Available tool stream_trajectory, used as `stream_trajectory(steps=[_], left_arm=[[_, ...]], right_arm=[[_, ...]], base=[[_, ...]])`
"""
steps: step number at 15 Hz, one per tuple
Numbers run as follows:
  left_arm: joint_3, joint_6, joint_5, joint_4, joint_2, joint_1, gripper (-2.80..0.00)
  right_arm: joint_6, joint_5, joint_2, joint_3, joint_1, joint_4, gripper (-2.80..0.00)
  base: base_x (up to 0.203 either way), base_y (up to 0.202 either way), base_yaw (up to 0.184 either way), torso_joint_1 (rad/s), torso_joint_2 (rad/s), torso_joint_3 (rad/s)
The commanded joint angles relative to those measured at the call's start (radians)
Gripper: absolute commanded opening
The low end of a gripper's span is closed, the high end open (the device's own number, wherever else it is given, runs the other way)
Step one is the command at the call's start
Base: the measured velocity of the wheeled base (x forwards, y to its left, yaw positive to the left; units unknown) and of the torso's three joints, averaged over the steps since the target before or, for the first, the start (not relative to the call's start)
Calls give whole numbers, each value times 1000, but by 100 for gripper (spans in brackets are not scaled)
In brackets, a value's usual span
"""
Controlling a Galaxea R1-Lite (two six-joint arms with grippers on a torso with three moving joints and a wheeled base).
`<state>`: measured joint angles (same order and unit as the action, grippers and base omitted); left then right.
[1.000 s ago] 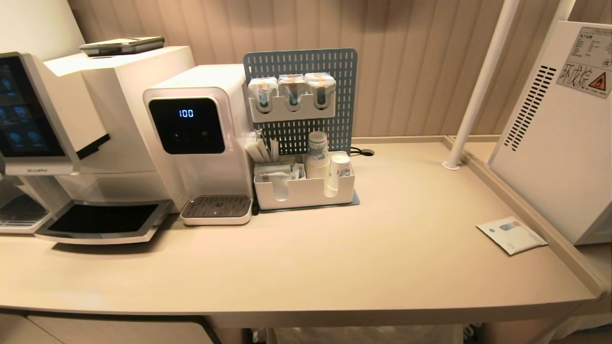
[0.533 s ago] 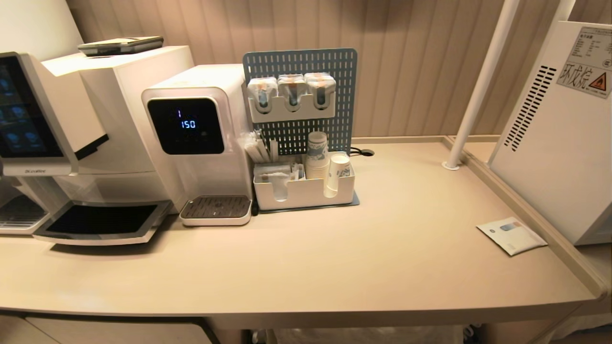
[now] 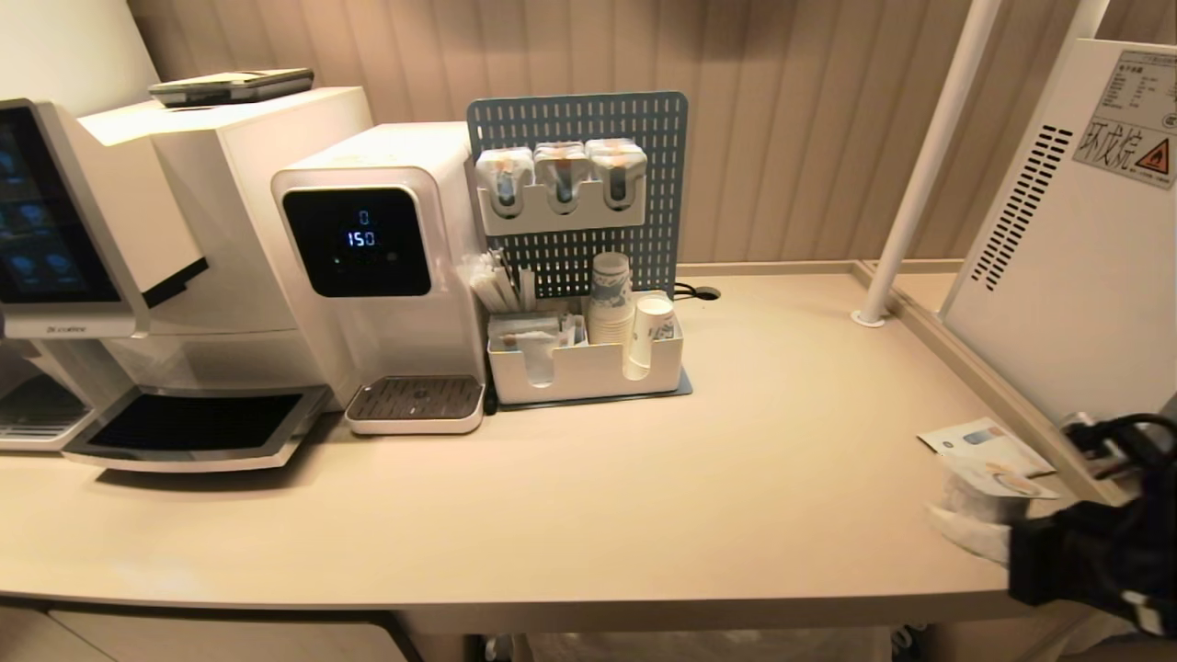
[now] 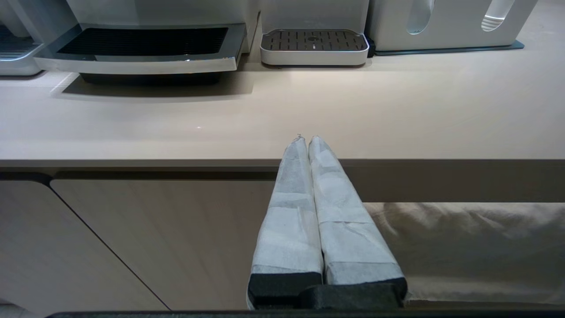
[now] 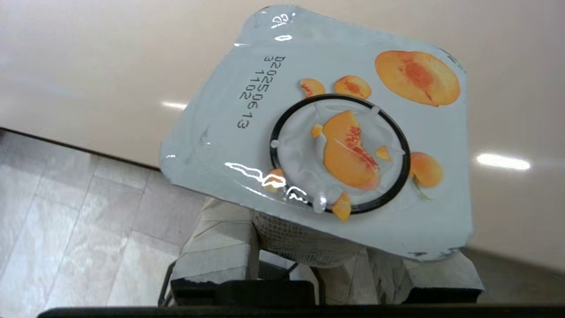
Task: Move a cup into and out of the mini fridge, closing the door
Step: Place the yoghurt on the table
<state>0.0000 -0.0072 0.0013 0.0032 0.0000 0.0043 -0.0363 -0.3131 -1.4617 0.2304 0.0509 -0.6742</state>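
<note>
The cup (image 5: 335,141), a squat white tub with a peach-printed foil lid, sits between the white-wrapped fingers (image 5: 216,247) of my right gripper (image 5: 304,247), which is shut on its body. In the head view that gripper (image 3: 984,515) holds the cup (image 3: 988,492) just above the counter's front right corner. The mini fridge (image 3: 1057,276) stands right behind it. Only its white vented side with a warning sticker shows; its door is out of view. My left gripper (image 4: 306,140) is shut and empty, parked below the counter's front edge.
A coffee machine (image 3: 138,257), a water dispenser (image 3: 377,276) and a pegboard organiser (image 3: 588,372) with paper cups line the back left. A white pole (image 3: 919,165) and a raised ledge (image 3: 975,368) border the fridge. A paper packet (image 3: 988,441) lies beside the cup.
My right arm has come into the head view at the lower right, carrying the cup. The dispenser's display has changed. The left arm has not moved.
</note>
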Motion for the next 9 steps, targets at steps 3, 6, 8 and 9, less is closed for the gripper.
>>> stream_trajectory(steps=[3, 6, 8, 9], left_arm=[[2, 0, 0, 0, 0, 0, -280], [2, 0, 0, 0, 0, 0, -280], [2, 0, 0, 0, 0, 0, -280], [2, 0, 0, 0, 0, 0, -280]], right_arm=[[77, 11, -767, 13, 138, -639, -280], [147, 128, -894, 148, 280, -766, -280], [166, 197, -835, 269, 336, -716, -280], [171, 228, -811, 322, 354, -675, -280]], base=[[0, 0, 0, 0, 0, 0], [0, 0, 0, 0, 0, 0], [0, 0, 0, 0, 0, 0], [0, 0, 0, 0, 0, 0]])
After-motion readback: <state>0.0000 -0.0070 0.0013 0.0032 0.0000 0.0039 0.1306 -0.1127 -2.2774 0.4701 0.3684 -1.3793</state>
